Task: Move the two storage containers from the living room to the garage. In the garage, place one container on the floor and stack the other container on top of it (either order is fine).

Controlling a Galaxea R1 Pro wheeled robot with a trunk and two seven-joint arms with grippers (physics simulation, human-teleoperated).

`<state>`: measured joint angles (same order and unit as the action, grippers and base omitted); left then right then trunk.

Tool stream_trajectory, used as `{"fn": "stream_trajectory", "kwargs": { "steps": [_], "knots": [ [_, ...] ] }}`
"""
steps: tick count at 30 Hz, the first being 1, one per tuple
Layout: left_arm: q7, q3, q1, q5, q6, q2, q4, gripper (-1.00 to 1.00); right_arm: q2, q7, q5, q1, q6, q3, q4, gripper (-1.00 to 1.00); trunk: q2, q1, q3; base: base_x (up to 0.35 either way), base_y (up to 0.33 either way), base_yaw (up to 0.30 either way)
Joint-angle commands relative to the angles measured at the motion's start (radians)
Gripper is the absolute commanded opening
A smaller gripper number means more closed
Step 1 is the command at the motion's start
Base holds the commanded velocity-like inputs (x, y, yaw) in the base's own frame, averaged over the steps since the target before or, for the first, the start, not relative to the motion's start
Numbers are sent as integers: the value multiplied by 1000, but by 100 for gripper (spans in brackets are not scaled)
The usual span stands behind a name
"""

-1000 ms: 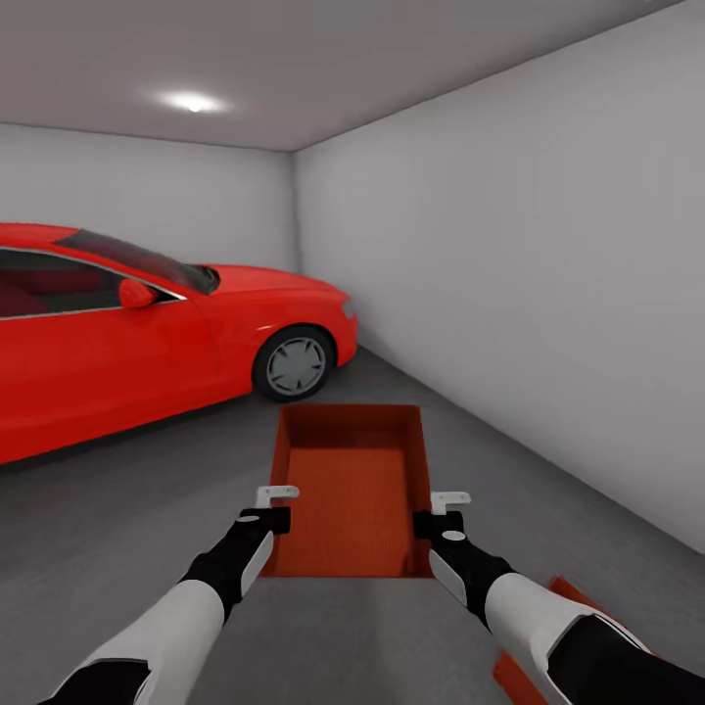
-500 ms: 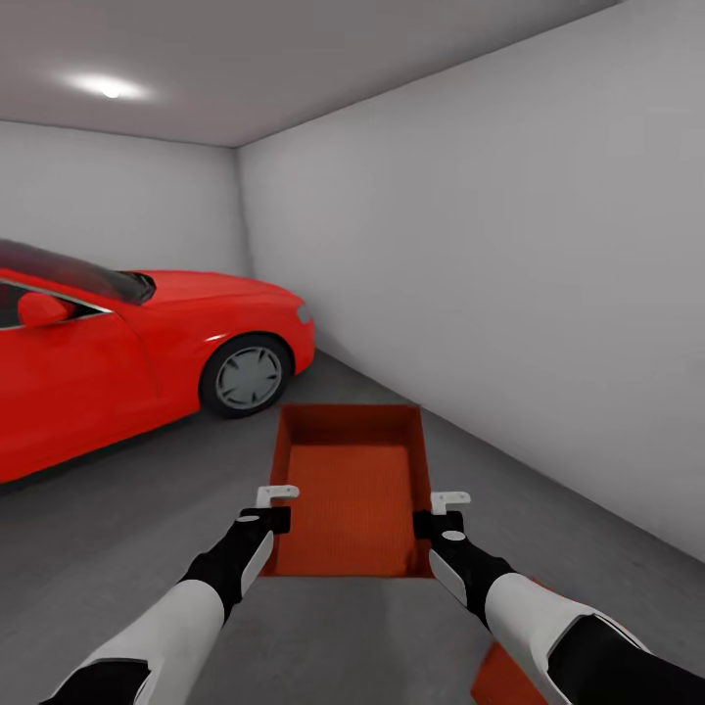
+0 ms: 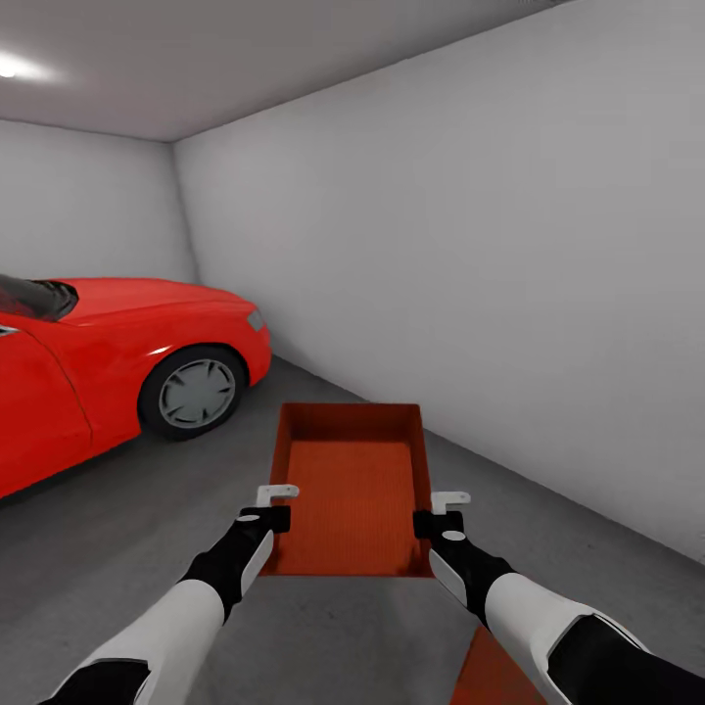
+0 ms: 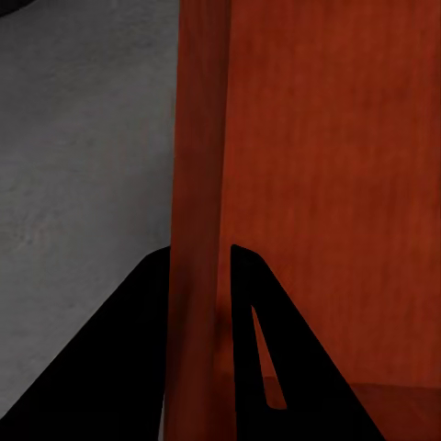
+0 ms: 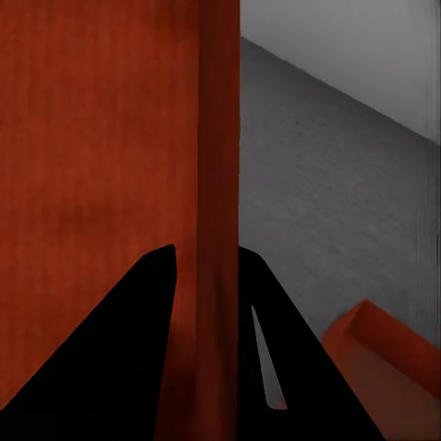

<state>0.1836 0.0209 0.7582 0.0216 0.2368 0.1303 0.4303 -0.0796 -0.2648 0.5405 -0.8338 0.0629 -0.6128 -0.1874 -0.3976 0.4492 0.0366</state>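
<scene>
Now car sits further left.

We carry one orange-red storage container level above the garage's grey floor, open side up, empty. The second container lies on that floor, at our right.

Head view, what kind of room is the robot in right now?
Most likely a garage: a glossy red coupe car is parked on a rough dark grey concrete floor, enclosed by plain white bare walls.
</scene>
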Motion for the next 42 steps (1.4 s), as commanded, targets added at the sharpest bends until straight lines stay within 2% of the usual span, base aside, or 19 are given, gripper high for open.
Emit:
{"fn": "stream_trajectory", "kwargs": {
  "steps": [1, 42],
  "knots": [
    [7, -4, 0, 6, 7, -45, -7, -100, 1, 1, -4, -2, 32, 12, -3, -100, -2, 1, 2, 48, 0, -286],
    [8, -5, 0, 6, 8, -44, -5, -100, 1, 1, -4, -2, 32, 11, -3, -100, -2, 1, 2, 2, 0, -286]
  ]
}}
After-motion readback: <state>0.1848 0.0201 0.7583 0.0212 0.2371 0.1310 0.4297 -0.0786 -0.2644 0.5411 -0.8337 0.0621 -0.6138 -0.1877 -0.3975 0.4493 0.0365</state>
